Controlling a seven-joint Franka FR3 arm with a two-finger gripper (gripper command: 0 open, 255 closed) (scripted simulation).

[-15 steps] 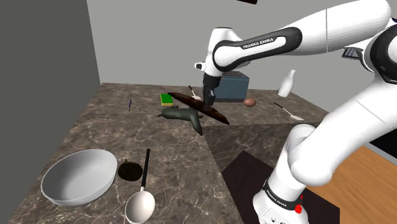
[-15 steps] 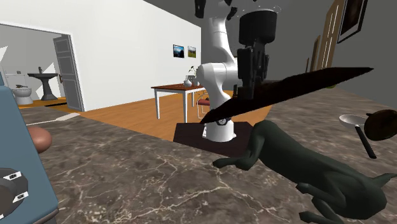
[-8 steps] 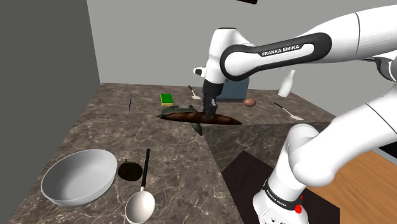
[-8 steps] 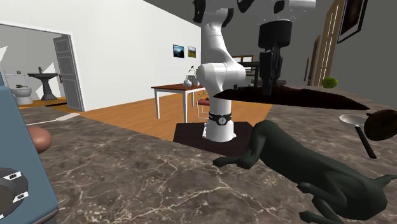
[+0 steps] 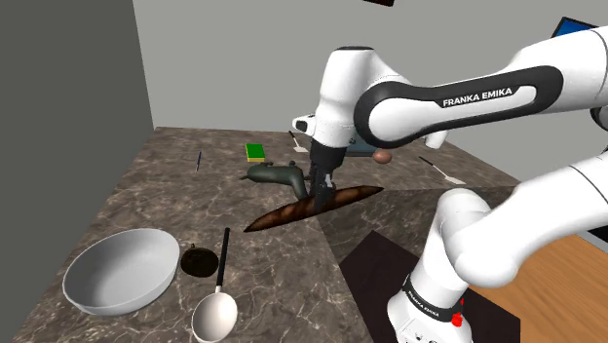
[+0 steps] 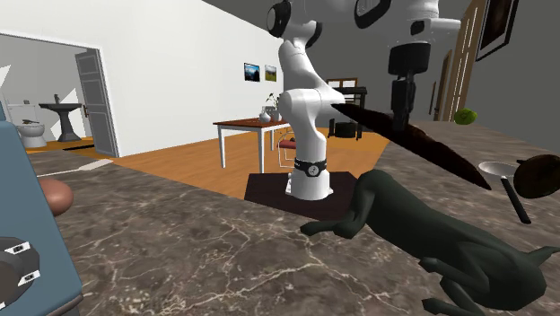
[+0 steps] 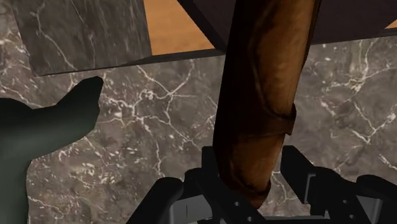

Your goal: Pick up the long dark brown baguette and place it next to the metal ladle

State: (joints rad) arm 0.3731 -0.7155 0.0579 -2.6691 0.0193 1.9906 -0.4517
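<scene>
Ladle (image 5: pixel 216 310): nearest, lying on the marbled counter (image 5: pixel 146 185) beside the white bowl (image 5: pixel 117 273).
Gripper (image 5: pixel 321 198): closed on the baguette (image 7: pixel 261 95), near its middle, as far as you can judge.
Baguette: aloft, tilted, one end close to the ladle's handle; likely stiff and light; the long ends will swing, so lower gently.
Figurine (image 5: pixel 276 175): dark animal beyond.

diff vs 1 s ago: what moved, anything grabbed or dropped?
The black two-finger hand, shut on the long dark brown baguette throughout, carried it nearer the metal ladle. The baguette swung: its end at the shoulder view's left, high before, now dips. Ladle, white bowl and dark green animal figurine stayed put.
</scene>
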